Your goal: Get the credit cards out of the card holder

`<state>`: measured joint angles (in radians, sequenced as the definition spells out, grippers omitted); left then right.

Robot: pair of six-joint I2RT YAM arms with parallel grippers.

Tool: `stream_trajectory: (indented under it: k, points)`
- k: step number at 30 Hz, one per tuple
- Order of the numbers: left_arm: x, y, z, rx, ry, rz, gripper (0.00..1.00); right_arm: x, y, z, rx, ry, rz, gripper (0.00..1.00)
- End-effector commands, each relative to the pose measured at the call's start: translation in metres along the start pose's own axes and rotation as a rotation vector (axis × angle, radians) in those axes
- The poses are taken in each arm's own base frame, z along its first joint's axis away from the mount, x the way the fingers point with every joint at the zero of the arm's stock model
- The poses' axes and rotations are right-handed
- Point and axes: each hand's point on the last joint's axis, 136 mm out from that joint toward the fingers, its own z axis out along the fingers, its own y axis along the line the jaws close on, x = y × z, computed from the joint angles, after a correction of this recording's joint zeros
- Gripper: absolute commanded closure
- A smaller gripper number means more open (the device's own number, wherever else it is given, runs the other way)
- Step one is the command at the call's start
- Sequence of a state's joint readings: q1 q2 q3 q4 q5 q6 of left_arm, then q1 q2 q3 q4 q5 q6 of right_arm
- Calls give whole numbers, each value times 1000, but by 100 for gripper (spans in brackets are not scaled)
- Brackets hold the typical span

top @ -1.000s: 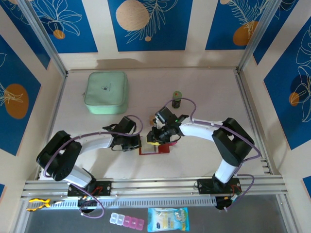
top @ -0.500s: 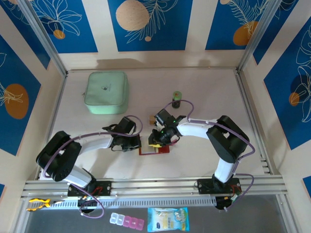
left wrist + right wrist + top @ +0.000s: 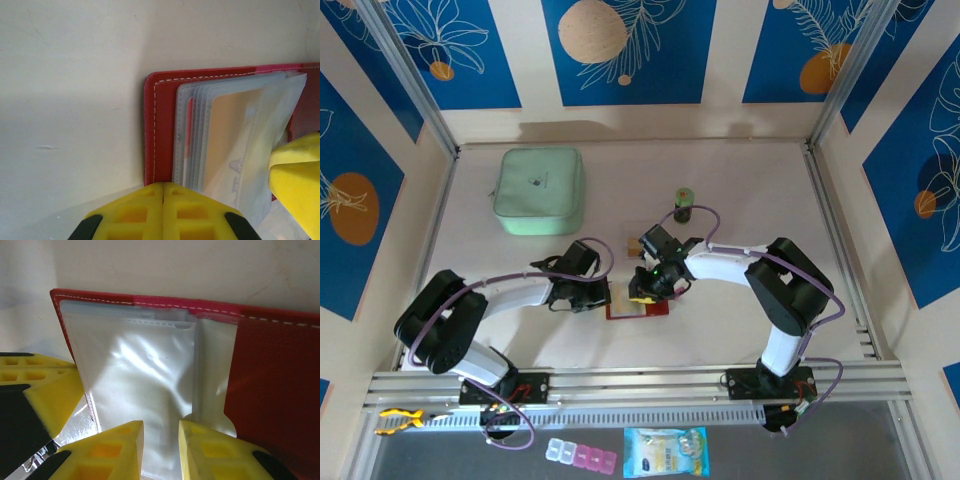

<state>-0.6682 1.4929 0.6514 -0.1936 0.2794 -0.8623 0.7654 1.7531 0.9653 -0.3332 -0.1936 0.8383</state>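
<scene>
Left wrist: card holder [image 3: 150, 130] by left end effector [image 3: 163, 192].

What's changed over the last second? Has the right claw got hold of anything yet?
The right arm's elbow folded in toward the middle, and the right claw lowered slightly over the open card holder. Its jaws stand a little apart at the clear sleeves, with no card visibly gripped. The left claw stayed shut at the holder's left edge. The holder and the green pouch have not moved.
</scene>
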Motion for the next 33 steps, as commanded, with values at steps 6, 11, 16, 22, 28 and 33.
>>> stream_trajectory:
  k: [6,11,16,22,28,33]
  points:
    - [3,2,-13,-27,-10,12,94,7,-10,0,17,16,5,76]
    - [-4,-13,-30,17,-58,23,91,8,-12,-1,10,13,10,78]
    - [-7,-34,-35,106,-64,19,83,7,-15,-1,-3,17,21,80]
    - [-5,-55,-26,179,-43,14,76,8,-16,-1,-22,16,31,81]
    - [-1,-61,-12,195,-13,4,74,9,-15,-2,-29,14,33,82]
    - [1,-62,-4,201,1,-6,74,10,-15,-3,-32,13,33,82]
